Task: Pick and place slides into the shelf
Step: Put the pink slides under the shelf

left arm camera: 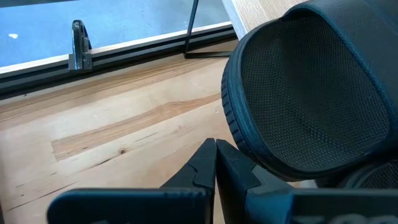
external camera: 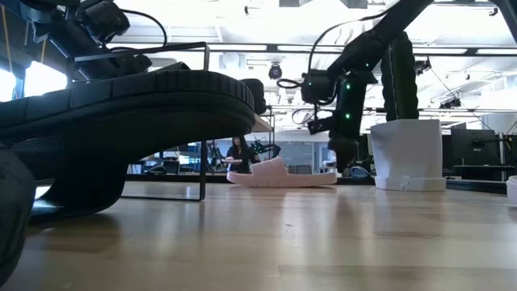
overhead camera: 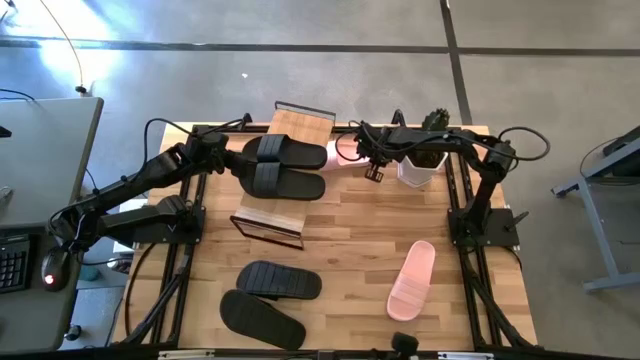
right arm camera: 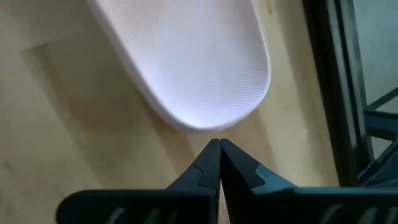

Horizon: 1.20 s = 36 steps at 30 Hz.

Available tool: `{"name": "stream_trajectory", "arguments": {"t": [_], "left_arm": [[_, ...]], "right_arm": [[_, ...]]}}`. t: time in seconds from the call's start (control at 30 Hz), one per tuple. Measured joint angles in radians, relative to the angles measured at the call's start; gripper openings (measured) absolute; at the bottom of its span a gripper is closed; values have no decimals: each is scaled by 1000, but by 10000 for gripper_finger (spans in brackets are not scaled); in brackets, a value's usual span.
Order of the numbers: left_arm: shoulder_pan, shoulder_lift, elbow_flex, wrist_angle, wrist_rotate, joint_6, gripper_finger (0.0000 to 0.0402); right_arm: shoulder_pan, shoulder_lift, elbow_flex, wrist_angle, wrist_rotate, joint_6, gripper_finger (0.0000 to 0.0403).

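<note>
Overhead arrangement of a two-arm sandal-shelving task. The shelf (overhead camera: 285, 170), a slanted bamboo rack in a black frame, stands at the far middle of the table (overhead camera: 350, 250) and carries two dark slides (overhead camera: 280, 166) laid crosswise, one beside the other; they rest across the middle of the boards, clear of the frame's ends.

The left gripper (overhead camera: 222, 152) sits at the left end of that dark pair. In the left wrist view its fingers (left arm camera: 214, 163) meet tip to tip with nothing between them, just beside the rounded end of a dark slide (left arm camera: 311, 93), a pose that suggests nudging rather than grasping.

The right gripper (overhead camera: 368, 150) reaches leftward past the white pot (overhead camera: 420, 168) toward a pink slide (overhead camera: 345, 150) lying just right of the shelf. In the right wrist view its jaws are likewise closed and empty, tips (right arm camera: 217, 152) poised at the rounded end of the pink slide (right arm camera: 193, 62); the low view shows this sandal flat on the table (external camera: 279, 174), not on the rack.

Three sandals remain unshelved nearer the camera: a second dark pair (overhead camera: 270, 300) at near left, lying apart from the rack, and the other pink slide (overhead camera: 411, 280) at near right. By this count the task is roughly one third complete.
</note>
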<state>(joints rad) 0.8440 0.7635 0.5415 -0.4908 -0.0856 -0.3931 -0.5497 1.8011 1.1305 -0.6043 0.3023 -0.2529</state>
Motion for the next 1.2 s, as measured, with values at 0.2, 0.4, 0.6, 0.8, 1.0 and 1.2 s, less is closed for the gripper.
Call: {"name": "stream_trajectory", "arguments": {"t": [0.2, 0.4, 0.6, 0.8, 1.0, 1.2], "left_arm": [[0, 0, 0, 0, 0, 0, 1], [0, 0, 0, -1, 0, 0, 1], [0, 0, 0, -1, 0, 0, 1], [0, 0, 0, -2, 0, -1, 1], [0, 0, 0, -2, 0, -2, 1], [0, 0, 0, -6, 0, -1, 1]], "right_arm": [[-6, 0, 0, 41, -27, -13, 0], [-2, 0, 0, 48, -75, 34, 0], [39, 0, 0, 93, -125, 53, 0], [75, 0, 0, 148, -134, 72, 0], [81, 34, 0, 181, -141, 96, 0], [80, 0, 0, 188, -71, 91, 0]]}}
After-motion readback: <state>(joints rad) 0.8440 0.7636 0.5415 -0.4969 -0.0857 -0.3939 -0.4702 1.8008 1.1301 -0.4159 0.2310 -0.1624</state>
